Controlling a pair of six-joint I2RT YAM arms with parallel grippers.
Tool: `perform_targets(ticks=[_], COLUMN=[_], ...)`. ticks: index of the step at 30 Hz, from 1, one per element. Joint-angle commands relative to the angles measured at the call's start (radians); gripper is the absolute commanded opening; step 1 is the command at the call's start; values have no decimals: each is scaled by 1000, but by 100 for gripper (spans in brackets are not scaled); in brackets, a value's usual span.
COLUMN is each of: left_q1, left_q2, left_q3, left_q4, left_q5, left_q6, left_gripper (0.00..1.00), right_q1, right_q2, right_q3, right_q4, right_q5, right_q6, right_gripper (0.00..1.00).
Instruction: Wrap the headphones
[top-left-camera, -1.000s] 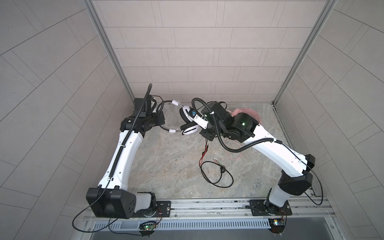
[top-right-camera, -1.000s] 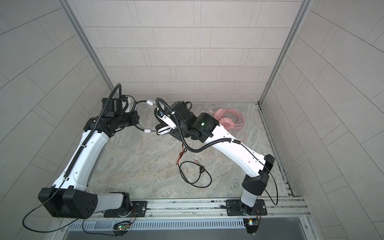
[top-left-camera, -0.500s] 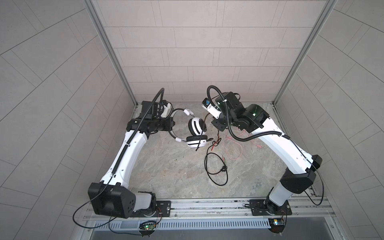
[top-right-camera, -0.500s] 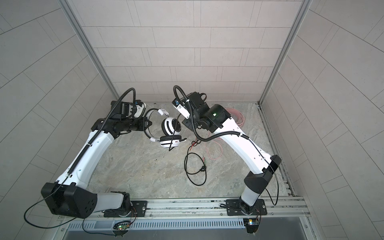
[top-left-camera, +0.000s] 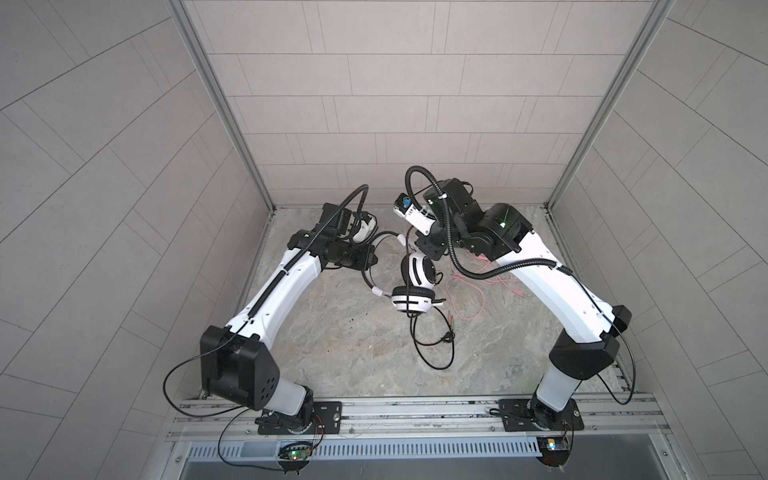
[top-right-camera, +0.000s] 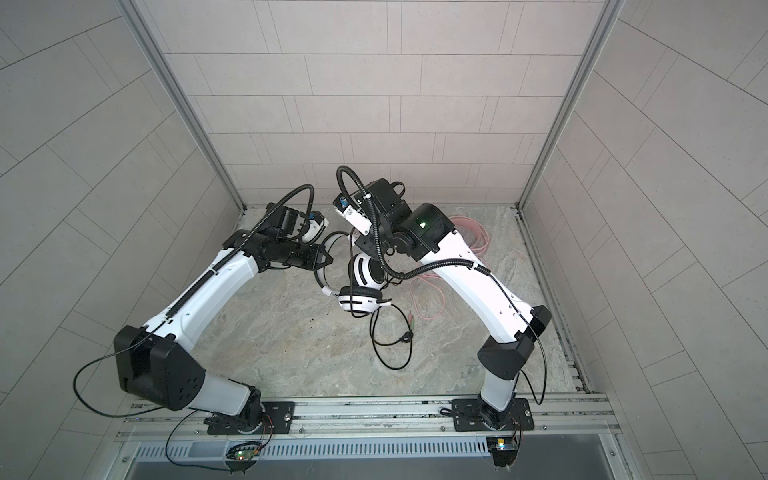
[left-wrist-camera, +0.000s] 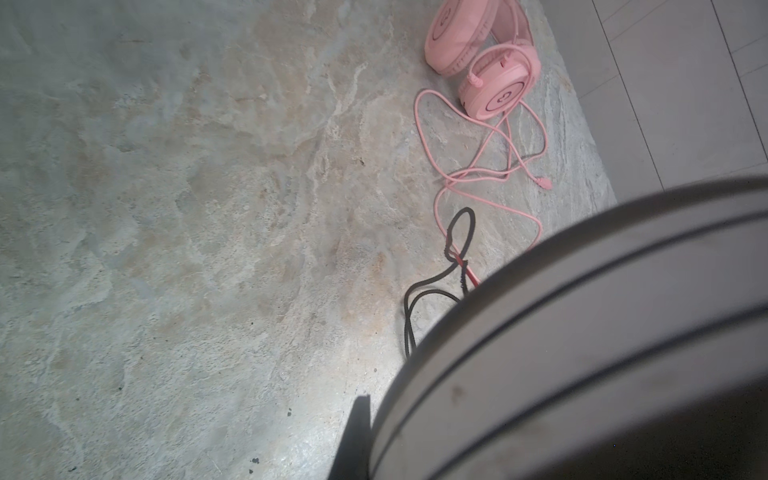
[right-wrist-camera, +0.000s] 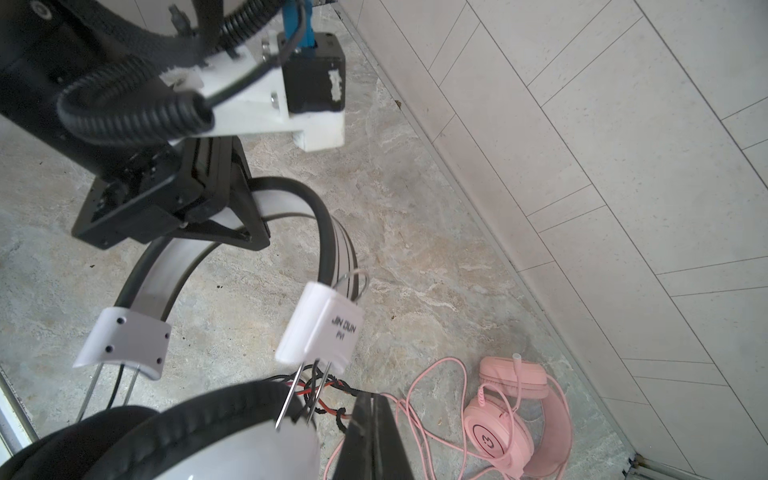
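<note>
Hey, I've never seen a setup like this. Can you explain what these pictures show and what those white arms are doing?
Two white-and-black robot arms stand at a stone-patterned table inside tiled walls. Two pictures look down from overhead; two come from wrist cameras. The left gripper clamps the headband of a white-and-black headset; its black cable loops on the table. The right gripper is shut beside that cable; whether it pinches it is unclear. A pink headset with loose pink cable lies by the back wall.

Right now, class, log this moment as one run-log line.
left gripper: shut on headband of white-and-black headphones | right gripper: shut beside black/red cable | pink headphones: on table, cable loose
</note>
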Motion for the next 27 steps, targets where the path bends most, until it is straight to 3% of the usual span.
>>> perform_targets(ticks=[1,10,17,20,27], left_q1=[-31,-38,-12,28,55], left_q2=[7,-14,-40,-52,-84], left_q3=[74,81,23,-12,-36], left_q4=[14,56,153,236,355], left_q5=[79,158,252,338,400], left_q6=[-36,-75,-138,-221,-305], left_gripper=[0,0,0,0,0], right_q1=[7,-40,-103,-124,-172], right_q2=[26,41,13,-21,-93], right_q3=[-10,-74,-143,-205,-383], right_q4=[-35,-3,59,110,267], right_q5=[41,145,98,35,-187], right_q6=[-16,21,87,111,180], right_gripper=[2,2,6,15,51])
